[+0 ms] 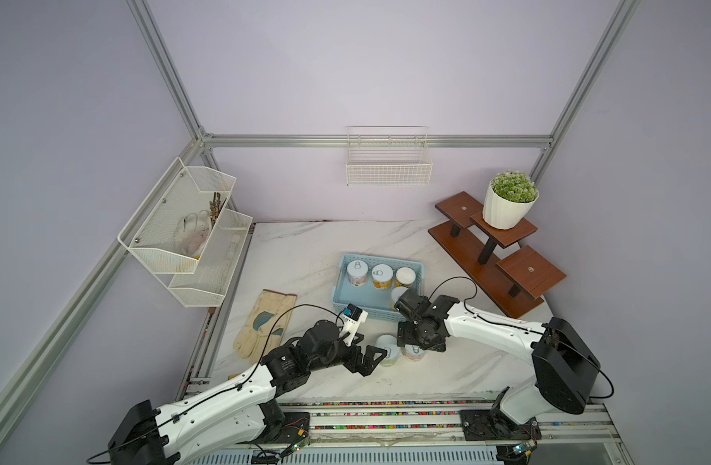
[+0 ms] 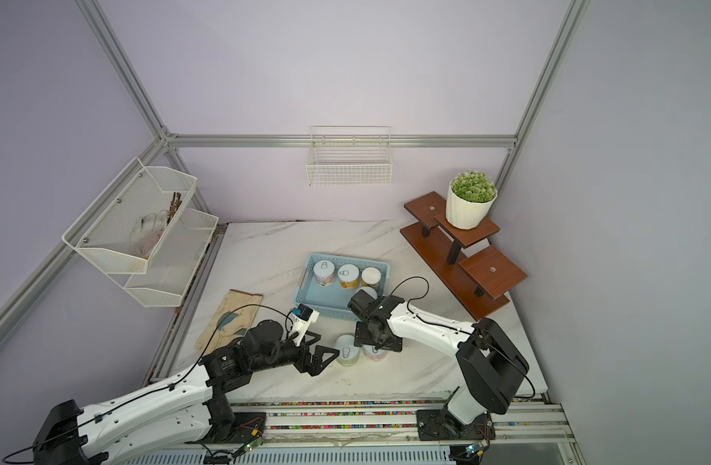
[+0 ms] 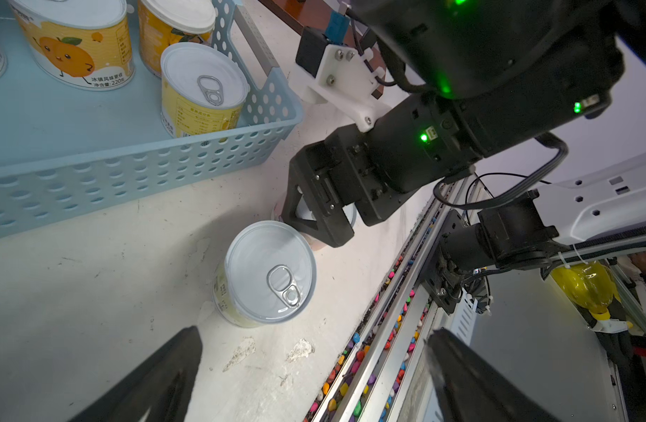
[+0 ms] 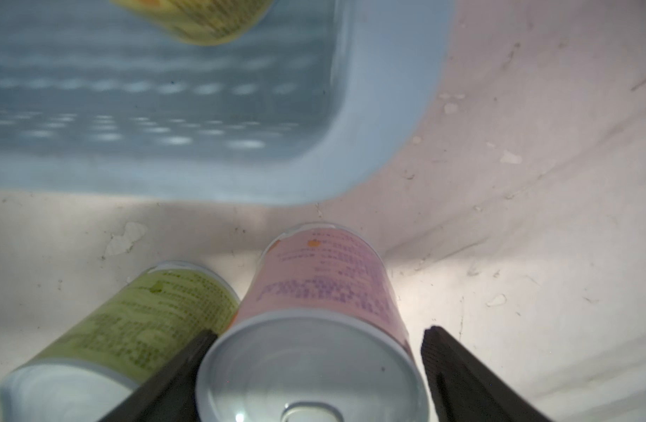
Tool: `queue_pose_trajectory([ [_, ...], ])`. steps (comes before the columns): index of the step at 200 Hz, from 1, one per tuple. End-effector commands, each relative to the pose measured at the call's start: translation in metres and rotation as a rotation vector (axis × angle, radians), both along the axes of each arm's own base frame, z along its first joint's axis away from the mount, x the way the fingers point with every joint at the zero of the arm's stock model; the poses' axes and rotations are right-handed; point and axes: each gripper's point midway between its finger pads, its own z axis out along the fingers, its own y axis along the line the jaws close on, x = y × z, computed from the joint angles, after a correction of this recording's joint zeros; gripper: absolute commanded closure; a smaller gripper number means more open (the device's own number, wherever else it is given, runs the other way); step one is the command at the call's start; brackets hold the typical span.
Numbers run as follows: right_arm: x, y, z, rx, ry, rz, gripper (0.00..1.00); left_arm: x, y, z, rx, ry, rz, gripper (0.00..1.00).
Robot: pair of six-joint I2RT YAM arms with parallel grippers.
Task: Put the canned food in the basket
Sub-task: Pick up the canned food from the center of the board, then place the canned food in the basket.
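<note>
**Pink can [image 4: 314, 288] straddled by the right gripper [image 4: 314, 372] just outside the basket [image 1: 360, 300]**
The right jaws are spread on either side of the pink can, and a gap is seen at one finger, so nothing is clamped yet. The green can [image 3: 270, 272] is stood just beside it, near the basket's robot-side wall. The left gripper [image 3: 314, 339] is held wide apart and empty. Four cans [image 1: 382, 275] are seen inside the basket.

Four cans [image 1: 382, 275] upright in basket [image 1: 360, 300], two outside
</note>
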Motion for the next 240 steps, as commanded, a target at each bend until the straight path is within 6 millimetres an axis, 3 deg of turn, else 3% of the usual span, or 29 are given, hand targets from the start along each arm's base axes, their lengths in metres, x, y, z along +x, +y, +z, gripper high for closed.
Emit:
queue_pose_trajectory([
  [1, -0.010, -0.007, 0.004, -0.009, 0.007, -0.012, 0.09, 0.002, -0.006, 0.011, -0.045, -0.013, -0.001, 0.00],
  [91, -0.010, -0.010, 0.007, -0.012, -0.002, -0.014, 0.19, 0.007, -0.003, 0.008, -0.032, -0.016, 0.032, 0.00],
  [129, -0.012, -0.019, 0.027, -0.003, -0.045, -0.029, 0.33, 0.027, 0.002, 0.015, -0.046, -0.036, 0.074, 0.00],
  [133, -0.013, -0.020, 0.032, 0.000, -0.054, -0.031, 0.40, 0.030, 0.002, 0.016, -0.049, -0.035, 0.075, 0.00],
  [167, -0.007, -0.021, 0.067, 0.024, -0.120, -0.021, 0.59, 0.051, 0.005, 0.030, -0.073, -0.055, 0.076, 0.00],
  [211, 0.015, -0.003, 0.108, 0.052, -0.194, 0.029, 0.92, 0.071, 0.004, 0.041, -0.093, -0.074, 0.063, 0.00],
  [227, 0.027, 0.004, 0.121, 0.051, -0.223, 0.042, 1.00, 0.076, 0.006, 0.045, -0.098, -0.080, 0.066, 0.00],
  [240, 0.037, 0.011, 0.130, 0.049, -0.250, 0.050, 1.00, 0.080, 0.008, 0.048, -0.113, -0.086, 0.070, 0.00],
])
